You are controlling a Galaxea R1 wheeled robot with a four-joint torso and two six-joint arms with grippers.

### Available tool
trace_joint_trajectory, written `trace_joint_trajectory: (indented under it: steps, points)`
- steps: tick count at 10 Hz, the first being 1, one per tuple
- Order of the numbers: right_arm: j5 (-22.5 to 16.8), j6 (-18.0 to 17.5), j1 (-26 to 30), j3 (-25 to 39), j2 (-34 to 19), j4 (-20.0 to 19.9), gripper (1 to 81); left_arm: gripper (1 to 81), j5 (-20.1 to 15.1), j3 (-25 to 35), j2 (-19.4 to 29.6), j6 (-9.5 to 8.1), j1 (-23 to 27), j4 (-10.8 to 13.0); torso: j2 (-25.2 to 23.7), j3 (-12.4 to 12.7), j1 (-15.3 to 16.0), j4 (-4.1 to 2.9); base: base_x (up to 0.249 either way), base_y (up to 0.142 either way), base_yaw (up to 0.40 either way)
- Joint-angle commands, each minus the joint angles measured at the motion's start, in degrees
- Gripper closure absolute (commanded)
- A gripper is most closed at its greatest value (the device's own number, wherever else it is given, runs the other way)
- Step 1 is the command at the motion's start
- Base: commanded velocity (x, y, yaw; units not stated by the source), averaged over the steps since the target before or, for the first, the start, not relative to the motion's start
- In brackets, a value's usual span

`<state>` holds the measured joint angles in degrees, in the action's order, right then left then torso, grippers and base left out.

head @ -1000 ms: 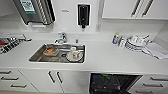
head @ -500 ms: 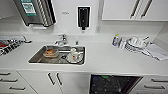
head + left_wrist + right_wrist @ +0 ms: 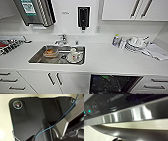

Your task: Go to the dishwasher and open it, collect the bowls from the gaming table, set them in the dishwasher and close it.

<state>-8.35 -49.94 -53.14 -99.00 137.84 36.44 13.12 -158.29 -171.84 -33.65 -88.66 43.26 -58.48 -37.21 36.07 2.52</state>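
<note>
Right wrist camera sits tight against the dishwasher [image 3: 134, 115] door's top edge, steel handle close; dark interior [image 3: 112, 83] open below the counter [image 3: 112, 60]; jaw state impossible to tell.

Faint pale lettering on the dishwasher [image 3: 121, 107] control strip beside green indicator lights [image 3: 89, 111], too blurred to read; likewise illegible, a green-and-white label on the paper towel dispenser.
</note>
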Motion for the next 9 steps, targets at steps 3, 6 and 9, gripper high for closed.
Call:
trace_joint_trajectory:
  steps: [3,6,9]
  points:
    - [1.1,0.4,14.9,8.2,-5.6,-8.0,1.0,1.0,-2.7,-0.1,0.4,0.25,-0.1,0.7,0.0,0.0,0.0,0.0,0.0,0.0,0.0]
    - [4.2,0.8,6.4,9.4,-7.6,-8.0,1.0,1.0,-2.5,-0.1,-0.4,-0.02,0.0,-0.1,0.0,0.0,0.0,0.0,0.0,0.0,0.0]
    - [14.9,1.4,-4.8,3.2,-7.6,-6.0,1.0,1.0,-2.0,-0.2,-0.4,0.07,0.6,0.0,0.0,0.0,0.0,0.0,0.0,0.0,0.0]
